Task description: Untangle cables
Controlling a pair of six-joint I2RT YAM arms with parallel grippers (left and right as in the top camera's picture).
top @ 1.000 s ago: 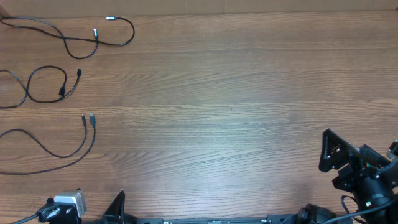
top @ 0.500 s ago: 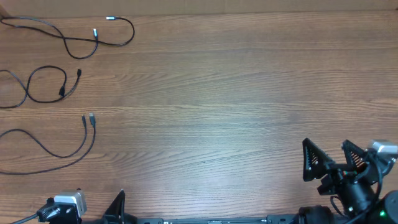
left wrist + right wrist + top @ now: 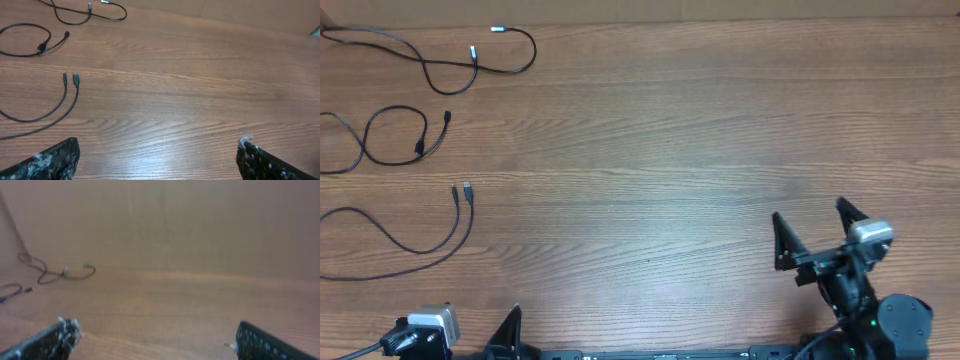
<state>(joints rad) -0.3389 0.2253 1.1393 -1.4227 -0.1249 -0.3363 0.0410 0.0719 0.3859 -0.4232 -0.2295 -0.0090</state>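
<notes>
Wood grain in a warm brown covers the tabletop point(image 3: 680, 140), which fills nearly all that we see from overhead.

Next in size are the two arms at its near edge. The right tool point(image 3: 812, 230) hangs over the near-right part of the tabletop. Its two black fingers point(image 3: 780, 245) are spread wide, released, with only bare wood between them. The right wrist camera is blurred, yet it shows the same wide gap. The left tool point(image 3: 155, 150) sits low at the near-left edge. From overhead we make out little of it. Its own wrist camera shows both fingers far apart at the bottom corners, released too and gripping nothing.

Three thin black cables point(image 3: 75, 97) lie on the left part of the tabletop, well apart from the right tool. They are ranged one behind another, and none touches its neighbour.

- **The near cable** point(image 3: 470, 215) is shorter in view than the far cable. It is a flat U running off the left edge, with its two plug ends point(image 3: 467, 187) side by side.
- **The far cable** point(image 3: 450, 66) snakes along near the far-left corner, crosses itself twice, and ends in two silver tips point(image 3: 498, 30).
- **The middle cable** point(image 3: 425, 125) curls into one loop between the other two. A small dark plug lies just beside the loop, and the cable's tail runs off the left edge.
</notes>
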